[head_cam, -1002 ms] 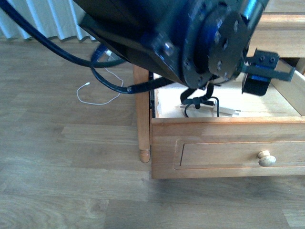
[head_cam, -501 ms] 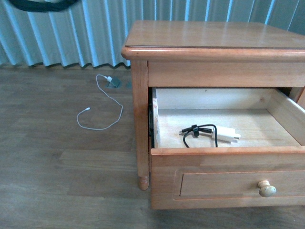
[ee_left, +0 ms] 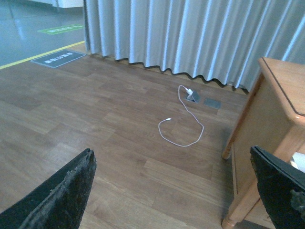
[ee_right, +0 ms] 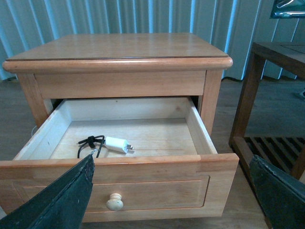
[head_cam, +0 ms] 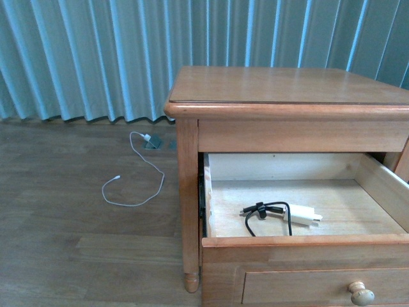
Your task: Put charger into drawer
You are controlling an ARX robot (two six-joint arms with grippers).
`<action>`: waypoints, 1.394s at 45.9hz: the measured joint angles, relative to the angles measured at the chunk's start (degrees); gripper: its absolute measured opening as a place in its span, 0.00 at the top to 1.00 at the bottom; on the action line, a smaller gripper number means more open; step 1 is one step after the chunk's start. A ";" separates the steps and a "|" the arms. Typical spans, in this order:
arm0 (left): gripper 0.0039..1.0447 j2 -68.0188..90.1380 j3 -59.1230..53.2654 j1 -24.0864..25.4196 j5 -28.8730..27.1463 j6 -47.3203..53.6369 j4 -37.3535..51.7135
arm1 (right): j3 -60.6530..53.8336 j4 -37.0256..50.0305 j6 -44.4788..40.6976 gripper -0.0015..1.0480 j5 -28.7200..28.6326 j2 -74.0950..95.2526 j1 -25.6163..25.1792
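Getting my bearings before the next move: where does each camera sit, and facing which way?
Front: on the body, facing the nightstand; its open drawer holds the charger; no arm shows.
Left wrist: on left arm, facing floor and white cable; open left gripper shows.
Right wrist: on right arm, facing the drawer front; open right gripper shows.
Shared: front and right wrist both see the charger.

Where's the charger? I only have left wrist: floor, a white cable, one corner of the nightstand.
Observer: The charger lies inside the drawer, flat on its floor, black cord bundled beside the white block.
Operator: Drawer closed yet?
Observer: No, it's pulled wide open, with the knob facing the right wrist camera.
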 joint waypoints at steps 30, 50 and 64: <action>0.57 -15.89 -8.96 13.84 35.39 7.91 -4.24 | 0.00 0.00 0.00 0.08 0.02 0.00 0.02; 0.96 -21.86 -15.02 30.75 50.75 8.81 -4.20 | 0.00 0.00 0.00 0.08 0.04 0.00 0.02; 0.96 -23.69 -17.29 30.93 51.41 8.83 -3.93 | 0.00 0.00 0.00 0.08 0.02 0.00 0.02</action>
